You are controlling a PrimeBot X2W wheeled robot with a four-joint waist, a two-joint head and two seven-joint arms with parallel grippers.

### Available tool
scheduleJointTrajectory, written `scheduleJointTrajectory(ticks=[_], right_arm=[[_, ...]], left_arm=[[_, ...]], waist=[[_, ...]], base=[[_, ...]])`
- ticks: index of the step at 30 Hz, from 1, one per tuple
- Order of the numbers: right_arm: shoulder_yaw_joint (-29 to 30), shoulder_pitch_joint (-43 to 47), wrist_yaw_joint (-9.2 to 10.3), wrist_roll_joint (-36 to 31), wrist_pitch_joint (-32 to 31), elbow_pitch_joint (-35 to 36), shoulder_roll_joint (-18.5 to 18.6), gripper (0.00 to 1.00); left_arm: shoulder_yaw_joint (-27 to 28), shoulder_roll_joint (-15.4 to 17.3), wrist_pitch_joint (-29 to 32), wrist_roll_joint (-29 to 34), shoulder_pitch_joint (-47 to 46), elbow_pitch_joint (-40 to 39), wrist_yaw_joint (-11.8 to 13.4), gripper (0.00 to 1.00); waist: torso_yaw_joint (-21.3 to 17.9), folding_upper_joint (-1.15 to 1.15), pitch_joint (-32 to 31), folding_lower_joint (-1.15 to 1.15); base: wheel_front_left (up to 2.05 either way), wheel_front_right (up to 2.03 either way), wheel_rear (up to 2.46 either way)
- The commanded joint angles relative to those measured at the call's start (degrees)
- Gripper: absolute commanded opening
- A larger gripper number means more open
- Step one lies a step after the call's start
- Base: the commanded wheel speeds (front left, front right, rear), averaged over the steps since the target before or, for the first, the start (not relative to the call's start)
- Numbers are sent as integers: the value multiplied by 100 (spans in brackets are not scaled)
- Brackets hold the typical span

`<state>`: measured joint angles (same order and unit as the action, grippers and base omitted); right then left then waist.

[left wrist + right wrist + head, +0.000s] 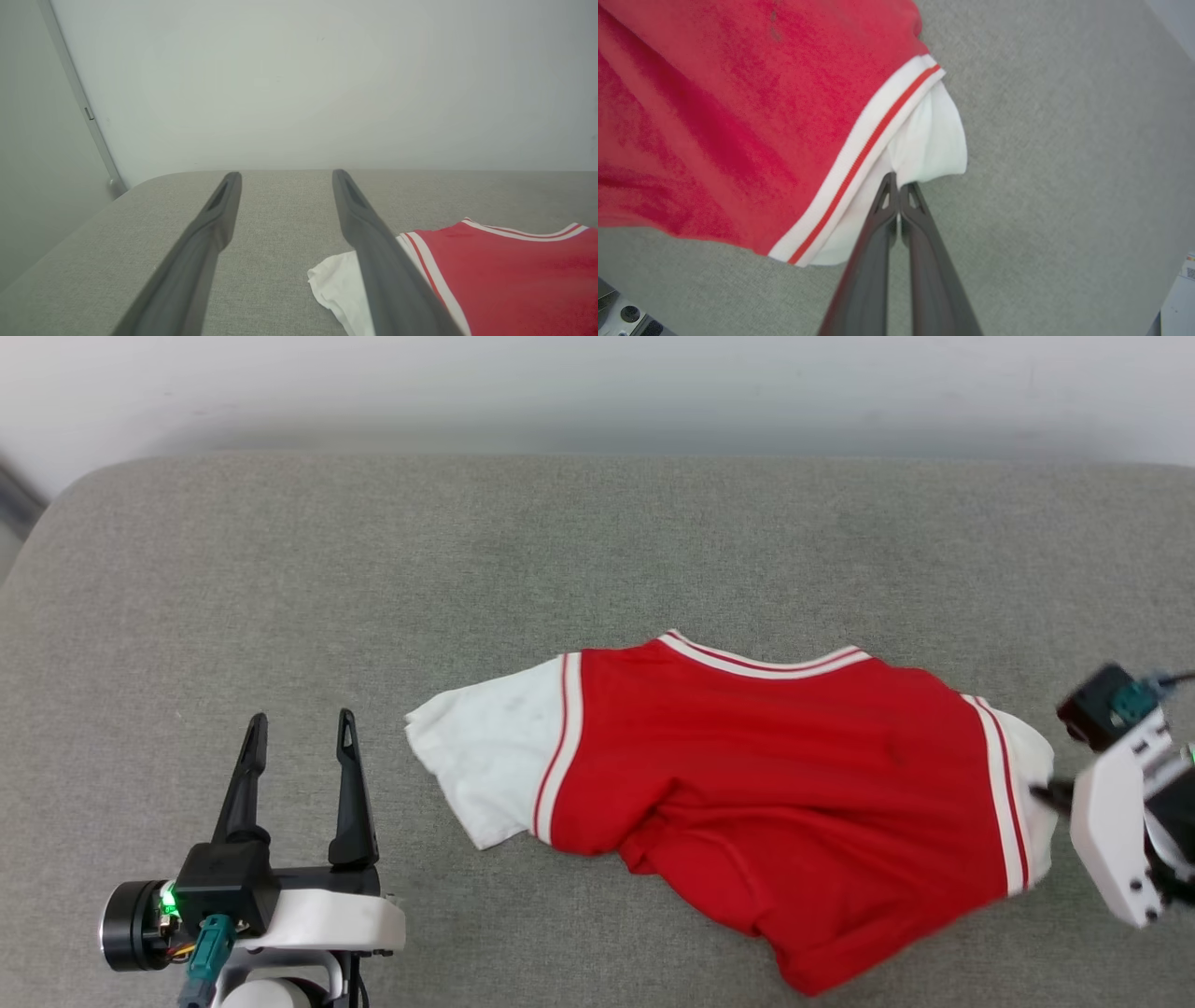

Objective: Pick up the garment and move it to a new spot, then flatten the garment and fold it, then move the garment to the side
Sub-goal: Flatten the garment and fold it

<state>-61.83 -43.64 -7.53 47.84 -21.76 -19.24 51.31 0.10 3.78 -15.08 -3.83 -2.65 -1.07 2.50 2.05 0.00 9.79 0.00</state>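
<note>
The garment (766,775) lies crumpled on a grey cushioned surface, a red jersey with white sleeves and striped trim; no number shows. Its lower half is bunched toward the front. My right gripper (1044,792) comes in from the right and is shut on the white right-hand sleeve (931,140); the right wrist view shows the two fingers (882,219) pressed together on the sleeve's edge. My left gripper (301,726) stands open at the lower left, a short way left of the other white sleeve (490,761), with nothing in it. The left wrist view has the garment (514,275) at its lower right.
The grey cushion (597,551) stretches wide, with a rounded corner at the back left (84,485). A pale wall (597,383) runs behind it. A grey frame strip (74,88) stands at the left in the left wrist view.
</note>
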Motion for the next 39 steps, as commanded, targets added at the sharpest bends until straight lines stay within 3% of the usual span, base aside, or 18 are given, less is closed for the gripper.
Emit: scheduleJointTrajectory(ticks=[1, 6, 10, 11, 12, 17, 24, 29, 33, 39], right_arm=[[108, 343, 8, 188, -26, -168, -23, 0], [244, 1149, 7, 325, -23, -808, -293, 0], [468, 1368, 6, 299, 398, -1015, -496, 0], [584, 1344, 6, 237, 557, -1047, -506, 37], [682, 1332, 8, 172, 693, -1081, -509, 100], [1297, 1360, 8, -233, 1562, -1134, -533, 100], [2926, 1528, 7, -1402, 3272, -1297, -1027, 100], [4519, 1947, 7, -2654, 3682, -798, -1838, 100], [5765, 2630, 7, -3661, 3691, 479, -2761, 100], [6444, 3626, 7, -4365, 3693, 1930, -3815, 100]], left_arm=[[10, -4, -13, 22, 53, 37, -39, 100], [11, -14, -13, 76, -1, 141, -92, 100], [53, 19, -13, 121, 1, 269, -147, 100], [62, 26, -13, 134, 15, 298, -165, 100], [59, 35, -13, 152, 33, 331, -187, 100], [110, 134, -13, 178, -28, 592, -261, 100], [138, 464, -13, 219, -388, 1012, -470, 100], [49, 792, 28, 323, -865, 1496, -643, 100], [-65, 1009, 270, 273, -1427, 1853, -786, 100], [-333, 1308, 812, 131, -2314, 2221, -939, 100]], waist=[[-12, 0, 27, 0], [-15, 0, 41, 0], [-64, 0, -75, 0], [-86, 0, -118, 0], [-102, 0, -154, 0], [-230, 0, -367, 0], [-465, 0, -471, 0], [-618, 0, -464, 0], [-691, 0, -398, 0], [-752, 0, -277, 0]], base=[[0, 0, 0], [0, 0, 0], [0, 0, 0], [0, 0, 0], [0, 0, 0], [0, 0, 0], [0, 0, 0], [0, 0, 0], [0, 0, 0], [0, 0, 0]])
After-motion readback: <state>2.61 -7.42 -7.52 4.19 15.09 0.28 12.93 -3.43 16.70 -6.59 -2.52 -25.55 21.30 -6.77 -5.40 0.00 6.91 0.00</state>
